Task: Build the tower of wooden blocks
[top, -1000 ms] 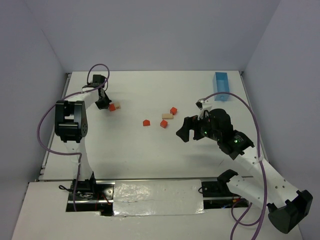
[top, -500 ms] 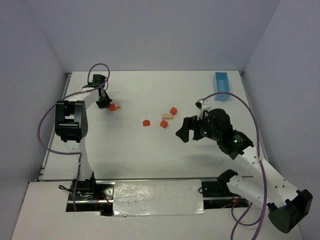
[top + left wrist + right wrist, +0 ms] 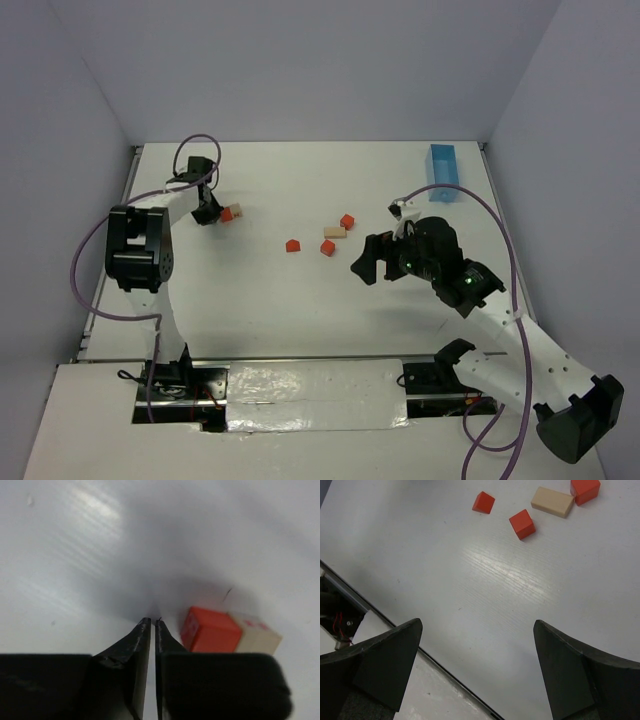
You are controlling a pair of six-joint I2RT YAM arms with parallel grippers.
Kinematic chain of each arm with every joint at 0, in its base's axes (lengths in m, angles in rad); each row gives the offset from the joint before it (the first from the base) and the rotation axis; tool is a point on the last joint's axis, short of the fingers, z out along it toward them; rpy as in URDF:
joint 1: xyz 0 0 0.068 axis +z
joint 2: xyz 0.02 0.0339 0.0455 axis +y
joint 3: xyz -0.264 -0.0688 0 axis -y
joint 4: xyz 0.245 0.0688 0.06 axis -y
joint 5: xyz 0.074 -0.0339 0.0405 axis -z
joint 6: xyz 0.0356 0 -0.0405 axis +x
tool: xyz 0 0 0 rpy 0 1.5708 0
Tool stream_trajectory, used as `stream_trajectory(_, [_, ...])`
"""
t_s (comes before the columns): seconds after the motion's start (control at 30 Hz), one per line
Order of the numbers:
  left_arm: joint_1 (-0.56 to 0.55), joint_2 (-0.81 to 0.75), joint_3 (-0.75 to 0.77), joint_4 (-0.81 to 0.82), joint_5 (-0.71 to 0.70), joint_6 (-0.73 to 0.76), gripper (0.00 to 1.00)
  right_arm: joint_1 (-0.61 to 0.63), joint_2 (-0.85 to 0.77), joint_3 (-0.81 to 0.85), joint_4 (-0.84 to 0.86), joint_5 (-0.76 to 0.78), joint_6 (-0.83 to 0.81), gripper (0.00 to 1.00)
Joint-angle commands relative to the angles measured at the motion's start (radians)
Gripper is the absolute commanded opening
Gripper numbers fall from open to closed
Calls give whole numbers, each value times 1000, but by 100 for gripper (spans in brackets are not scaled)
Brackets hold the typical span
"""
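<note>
In the left wrist view, the red block (image 3: 210,630) and the tan block (image 3: 257,637) touching it are blurred. Their near edges are hidden behind a finger of the left end effector (image 3: 153,630). In the right wrist view, the top edge cuts off a far red cube (image 3: 585,490). The bottom edge cuts off both fingers of the right end effector (image 3: 476,630). From above, that tan block is small but visible.

Left arm (image 3: 138,245): elbow bent high at the left, forearm stretched to the far left.
Left gripper (image 3: 153,622): pointed down, low; jaws parted by only a thin slit, nothing between them.
Right arm (image 3: 500,325): bent up from the near right corner, reaching toward the middle.
Right gripper (image 3: 477,625): raised, tilted down and leftward; jaws spread wide, holding nothing.
</note>
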Motion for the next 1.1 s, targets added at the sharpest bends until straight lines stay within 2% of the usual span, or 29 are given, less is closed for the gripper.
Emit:
stream_trajectory(0.0, [-1,-153,-60,-9,-61,-40,28,11,-1,11,19,26,-6,100])
stream_trajectory(0.03, [-1,-183,-67,-2,-61,-40,38,12,-1,12,19,29,-6,100])
stream_trajectory(0.13, [-27,-285,-61,-27,-111,-28,55,12,-5,12,11,53,0,100])
stream_trajectory(0.17, [-69,-336,-58,-34,-125,10,66,12,-13,12,8,69,6,100])
stream_trajectory(0.2, [-105,-362,-57,-31,-154,37,74,12,-24,12,8,116,15,100])
stream_trajectory(0.23, [-147,-384,-58,-20,-162,69,88,12,-39,9,11,148,41,100])
stream_trajectory(0.27, [-244,-419,-64,9,-139,112,92,9,-79,5,13,182,54,100])
stream_trajectory(0.3, [-295,-428,-74,90,-92,220,94,9,-102,3,11,220,65,100])
stream_trajectory(0.33, [-343,-425,-71,106,7,262,100,5,-123,3,8,291,78,100])
stream_trajectory(0.43, [-548,-343,-3,88,94,345,100,-11,-182,12,-7,334,82,100])
stream_trajectory(0.57, [-699,-151,101,23,37,382,99,-14,-197,18,-30,321,77,100])
stream_trajectory(0.77, [-744,-51,133,58,72,390,99,-12,-182,8,-26,229,55,100])
stream_trajectory(0.97, [-745,0,127,37,77,413,93,-11,-179,0,-9,205,45,100])
stream_trajectory(1.07, [-744,13,120,43,94,414,86,-11,-168,0,-1,181,43,100])
